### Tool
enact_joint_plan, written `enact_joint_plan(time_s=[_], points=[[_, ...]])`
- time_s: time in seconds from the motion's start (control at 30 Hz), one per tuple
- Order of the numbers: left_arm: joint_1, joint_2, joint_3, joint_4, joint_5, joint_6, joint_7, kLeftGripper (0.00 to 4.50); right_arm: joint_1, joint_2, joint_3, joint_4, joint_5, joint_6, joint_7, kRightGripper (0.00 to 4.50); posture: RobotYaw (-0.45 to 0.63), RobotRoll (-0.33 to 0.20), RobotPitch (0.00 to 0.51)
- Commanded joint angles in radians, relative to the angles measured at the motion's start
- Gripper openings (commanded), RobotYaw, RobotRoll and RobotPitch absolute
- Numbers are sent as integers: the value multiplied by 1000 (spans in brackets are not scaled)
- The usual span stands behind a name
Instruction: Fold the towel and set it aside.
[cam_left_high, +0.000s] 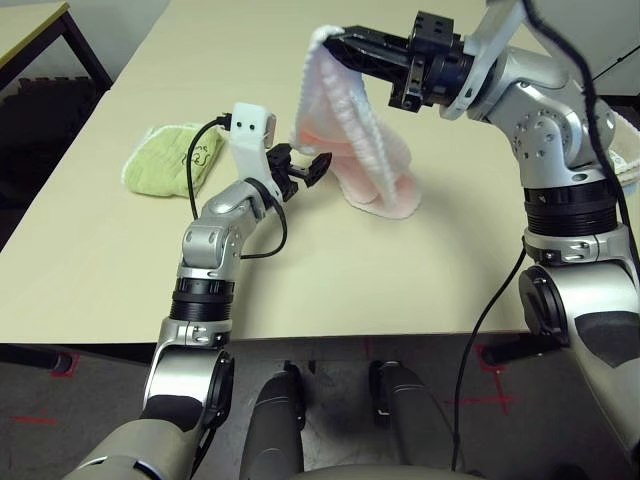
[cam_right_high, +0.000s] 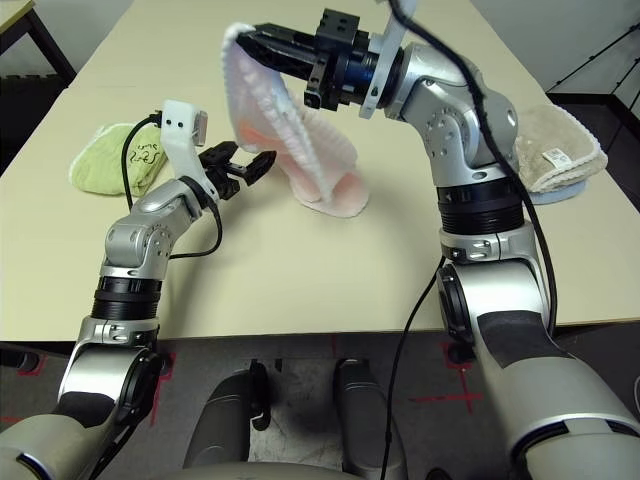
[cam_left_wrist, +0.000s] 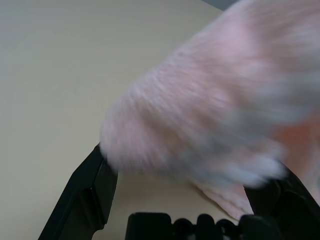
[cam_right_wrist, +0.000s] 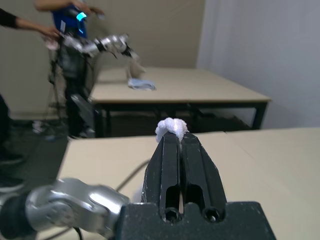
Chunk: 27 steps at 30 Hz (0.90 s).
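The fold is under way: the right claw (cam_left_high: 338, 42) is pressed together on one edge of the pale pink towel (cam_left_high: 352, 140), lifting it high above the middle of the bench (cam_left_high: 420, 280). In the right wrist view a small tuft of white trim shows squeezed between the black fingertips (cam_right_wrist: 172, 131). The cloth hangs down in a loose drape, and its lowest part rests on the bench surface, so the towel is partly airborne and partly lying down.

The left claw (cam_left_high: 303, 170) stands spread wide and empty, level above the bench, just beside the hanging cloth on the side toward the bench's left edge. In the left wrist view the pink terry sits close in front of the spread fingers (cam_left_wrist: 82, 195), though whether it touches them cannot be told.

By my reading, the next move calls for the right arm to carry the raised edge across and lay it over the part on the bench, or for the left claw to take hold of the hanging cloth to steady it; care is needed so the drape doesn't bunch.

The right forearm reaches in with the wrist bent so the claw points toward the left edge, tilted slightly upward. The left arm is bent at the elbow, low over the bench.

A light green towel (cam_left_high: 170, 160) lies near the left edge, and beige and blue towels (cam_right_high: 555, 155) sit by the right edge.
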Motion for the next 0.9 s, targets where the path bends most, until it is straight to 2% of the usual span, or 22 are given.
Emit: enact_joint_plan(time_s=[0.03, 0.1, 0.17, 0.3, 0.57, 0.9], points=[[13, 10, 0, -15, -3, 8, 0, 4500, -66, 0, -87, -34, 142, 119, -27, 19, -117, 0, 172], [11, 11, -1, -11, -2, 7, -2, 4500, -92, -5, -130, -10, 176, 152, -68, 19, -125, 0, 174], [9, 10, -3, -7, -2, 6, -2, 4500, -105, -16, -142, 31, 151, 143, -112, 19, -128, 0, 173], [-1, 5, -8, 4, -1, 2, -5, 4500, -63, -97, -5, 203, -130, -63, -169, 19, -140, 0, 173], [-2, 5, -12, 5, 1, -2, -7, 4500, 11, -143, 126, 336, -394, -260, -210, 19, -143, 0, 176], [23, 22, -16, -21, 5, 7, -8, 4500, -43, -119, 101, 497, -513, -422, -335, 19, -126, 0, 177]])
